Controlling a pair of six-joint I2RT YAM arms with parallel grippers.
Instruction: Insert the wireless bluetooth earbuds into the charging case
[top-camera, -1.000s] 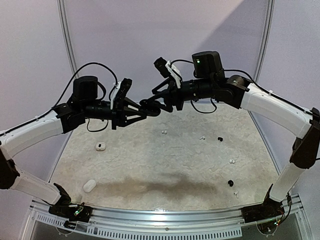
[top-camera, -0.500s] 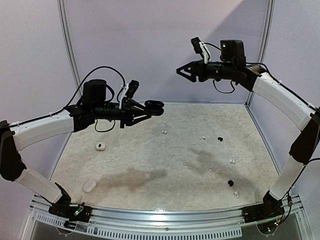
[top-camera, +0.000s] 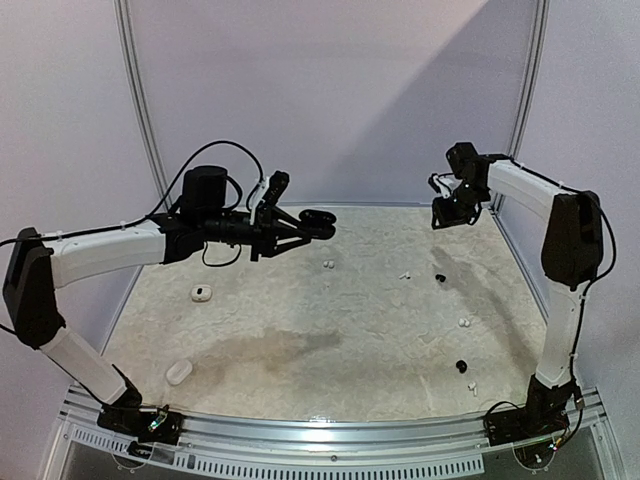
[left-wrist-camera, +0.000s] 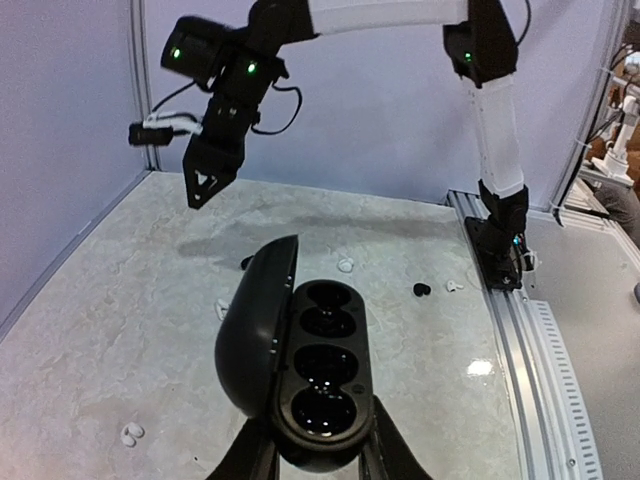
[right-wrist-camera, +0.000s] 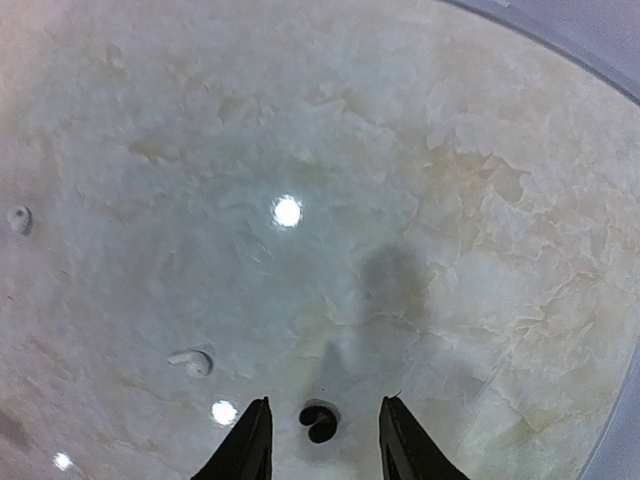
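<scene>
My left gripper (top-camera: 303, 228) is shut on an open black charging case (top-camera: 320, 218) and holds it high above the table. In the left wrist view the case (left-wrist-camera: 322, 372) lies between my fingers, lid (left-wrist-camera: 255, 335) open to the left, its wells empty. My right gripper (top-camera: 447, 214) hangs open above the table's far right, pointing down. In the right wrist view a black earbud (right-wrist-camera: 319, 422) lies on the table between its open fingertips, well below them. That black earbud (top-camera: 440, 278) shows in the top view, with a white one (top-camera: 404, 275) beside it.
More loose buds lie on the table: white (top-camera: 327, 265), white (top-camera: 463, 322), black (top-camera: 461, 366), white (top-camera: 471, 385). Two white oval cases (top-camera: 201, 293) (top-camera: 179, 372) sit at the left. A white bud (right-wrist-camera: 192, 362) lies left of my right gripper. The enclosure wall stands close on the right.
My right arm pulled away from the left gripper, swung right and dropped toward the far right of the table. My left arm moved slightly right, still holding the open case.
</scene>
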